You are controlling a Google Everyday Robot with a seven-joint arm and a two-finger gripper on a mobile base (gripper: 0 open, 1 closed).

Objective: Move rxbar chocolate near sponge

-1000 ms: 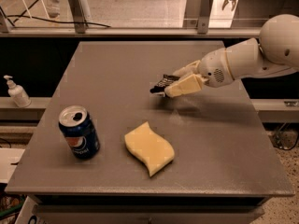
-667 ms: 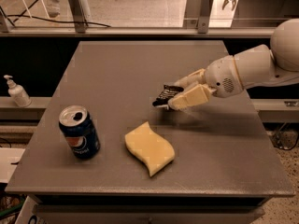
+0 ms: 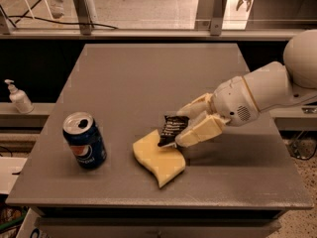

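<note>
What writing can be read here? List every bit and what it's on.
The chocolate bar, held by the gripper at the edge of the sponge: white print, too blurred.
The soda can: round logo, blurry white "pepsi" under it.
The pump bottle: nothing readable.

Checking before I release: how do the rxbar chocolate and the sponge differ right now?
The rxbar chocolate is black and small; the sponge is pale yellow and larger. The bar is tilted, pinched in the tool over the sponge's upper edge; the sponge lies flat on the table. The bar is rectangular, the sponge wavy-edged. Both are flat.
</note>
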